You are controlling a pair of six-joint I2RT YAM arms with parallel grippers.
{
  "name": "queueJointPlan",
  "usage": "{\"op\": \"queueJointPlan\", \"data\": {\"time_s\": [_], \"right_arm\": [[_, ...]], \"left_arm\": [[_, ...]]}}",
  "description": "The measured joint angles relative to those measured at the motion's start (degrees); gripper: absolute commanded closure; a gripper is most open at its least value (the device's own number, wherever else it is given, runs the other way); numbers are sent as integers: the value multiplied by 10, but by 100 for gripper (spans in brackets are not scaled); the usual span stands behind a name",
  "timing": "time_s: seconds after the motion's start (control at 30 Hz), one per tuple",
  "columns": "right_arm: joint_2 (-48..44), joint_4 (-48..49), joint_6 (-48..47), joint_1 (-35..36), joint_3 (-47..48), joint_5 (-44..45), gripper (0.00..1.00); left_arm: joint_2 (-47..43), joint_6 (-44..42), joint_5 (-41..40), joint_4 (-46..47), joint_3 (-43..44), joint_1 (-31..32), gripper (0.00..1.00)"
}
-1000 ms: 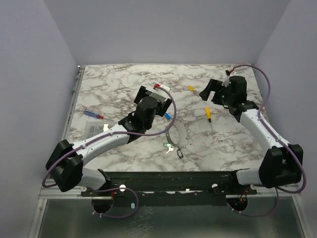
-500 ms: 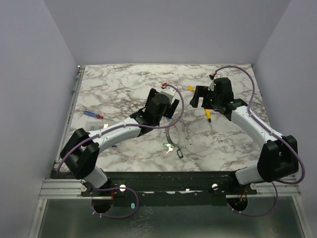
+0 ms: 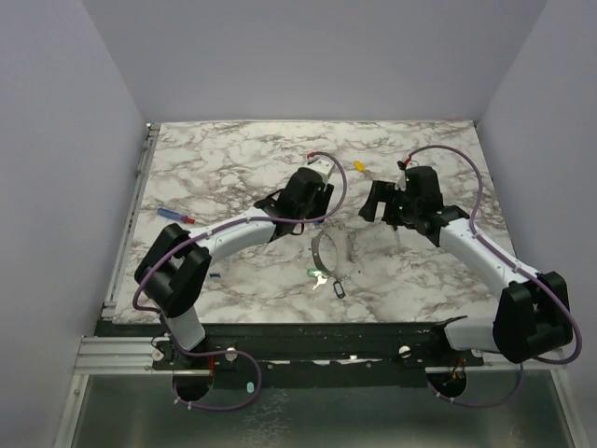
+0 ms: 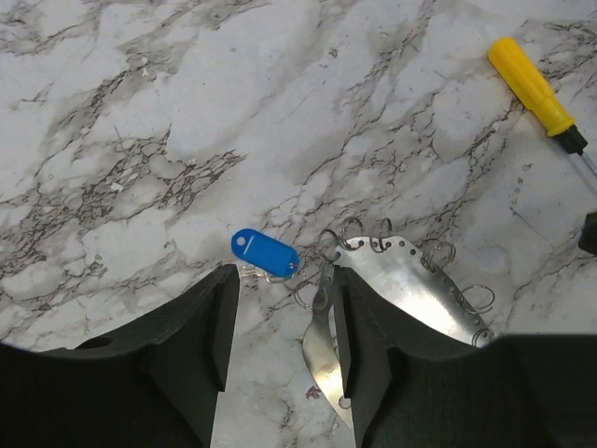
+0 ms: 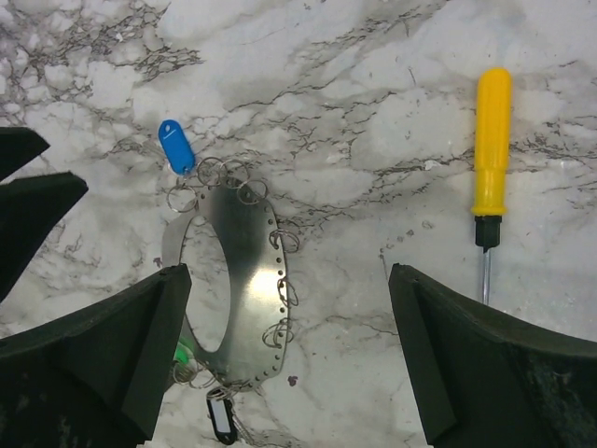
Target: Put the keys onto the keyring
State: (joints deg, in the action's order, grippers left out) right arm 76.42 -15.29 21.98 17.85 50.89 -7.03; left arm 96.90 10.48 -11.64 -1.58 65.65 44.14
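The keyring (image 4: 410,280) is a flat silver oval band with punched holes and small split rings along its edge; it lies mid-table (image 3: 326,252) (image 5: 244,271). A blue-headed key (image 4: 266,253) (image 5: 174,147) lies at its far end. A green one (image 5: 181,356) (image 3: 314,273) and a black one (image 5: 219,416) (image 3: 338,290) lie at its near end. A yellow one (image 3: 359,166) lies farther back. My left gripper (image 4: 280,336) (image 3: 312,201) is down over the ring's far end, half open, its right finger above the thin band. My right gripper (image 5: 289,308) (image 3: 381,201) hovers wide open, holding nothing.
A yellow-handled screwdriver (image 5: 492,140) (image 4: 536,89) lies right of the keyring. A slim blue-and-red stick (image 3: 174,216) rests near the table's left edge. Purple cables loop above both wrists. Walls close the table on three sides.
My left arm has reached right and forward over the keyring's far end, and its jaws have narrowed. My right arm has drawn back over the screwdriver, still wide open.
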Motion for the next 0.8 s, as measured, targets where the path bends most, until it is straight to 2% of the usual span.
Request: {"op": "queueJointPlan", "data": {"time_s": [0.3, 0.47, 0.8], "right_arm": [[-38, 7, 8, 1, -23, -3, 0], [-50, 12, 9, 1, -32, -10, 0], [-50, 20, 9, 1, -42, -18, 0]], "left_arm": [[81, 39, 73, -25, 66, -26, 67], [119, 50, 90, -52, 90, -25, 71], [166, 63, 93, -81, 130, -25, 71]]}}
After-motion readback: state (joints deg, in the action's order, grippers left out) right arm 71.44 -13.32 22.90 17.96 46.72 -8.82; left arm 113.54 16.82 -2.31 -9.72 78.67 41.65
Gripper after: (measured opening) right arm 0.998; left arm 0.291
